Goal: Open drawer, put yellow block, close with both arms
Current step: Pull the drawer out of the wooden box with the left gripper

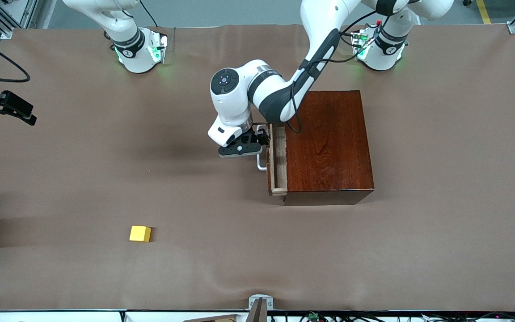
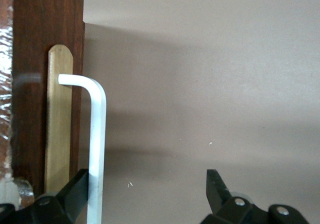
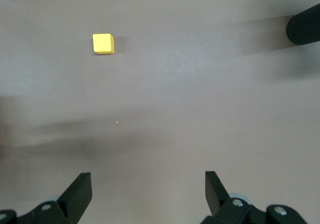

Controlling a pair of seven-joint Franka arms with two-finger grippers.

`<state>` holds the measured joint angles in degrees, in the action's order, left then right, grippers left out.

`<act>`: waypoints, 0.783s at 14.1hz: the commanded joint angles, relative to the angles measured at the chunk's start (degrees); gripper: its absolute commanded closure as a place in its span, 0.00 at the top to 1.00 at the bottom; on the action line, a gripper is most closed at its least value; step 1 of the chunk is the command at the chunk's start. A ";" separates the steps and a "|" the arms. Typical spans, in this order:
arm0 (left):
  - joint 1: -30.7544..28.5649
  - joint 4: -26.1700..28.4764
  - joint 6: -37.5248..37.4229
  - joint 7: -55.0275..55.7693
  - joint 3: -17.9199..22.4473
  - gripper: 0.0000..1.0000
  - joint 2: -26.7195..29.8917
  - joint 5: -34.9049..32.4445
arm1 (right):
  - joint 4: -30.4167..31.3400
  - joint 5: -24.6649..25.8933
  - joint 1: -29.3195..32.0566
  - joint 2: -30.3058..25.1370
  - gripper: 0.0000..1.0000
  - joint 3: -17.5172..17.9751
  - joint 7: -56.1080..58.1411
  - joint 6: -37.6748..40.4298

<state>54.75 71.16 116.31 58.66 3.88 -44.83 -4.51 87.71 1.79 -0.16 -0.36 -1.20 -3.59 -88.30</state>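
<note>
At the box's (image 1: 329,143) 9 o'clock face, the drawer (image 1: 278,158) stands only slightly out. The left gripper (image 1: 257,144) is at its handle (image 2: 96,149), jaws spread, one finger touching the loop. Left to do: most of the pull, then loading the block (image 1: 140,233), which sits on the table at the box's 8 o'clock, well apart, then closing. The right gripper (image 3: 148,194) hangs spread over bare table, waiting.

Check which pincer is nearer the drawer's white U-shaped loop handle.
Left. The left pincer is open at the white U-shaped loop handle, one finger touching it. The right pincer, open, waits above the right arm's table end.
</note>
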 commanded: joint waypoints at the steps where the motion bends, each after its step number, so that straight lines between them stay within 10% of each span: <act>1: 0.71 -2.52 11.12 2.95 -2.56 1.00 -3.25 0.03 | -0.70 -0.30 0.25 0.10 1.00 0.06 0.43 0.50; 11: 0.88 -2.52 17.45 5.76 -4.23 1.00 -3.25 0.11 | -0.70 -0.30 0.25 0.10 1.00 0.06 0.43 0.50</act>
<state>54.92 71.62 130.27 62.20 0.34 -45.94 -4.94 87.71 1.79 -0.16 -0.36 -1.22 -3.59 -88.30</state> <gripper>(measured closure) 0.000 0.000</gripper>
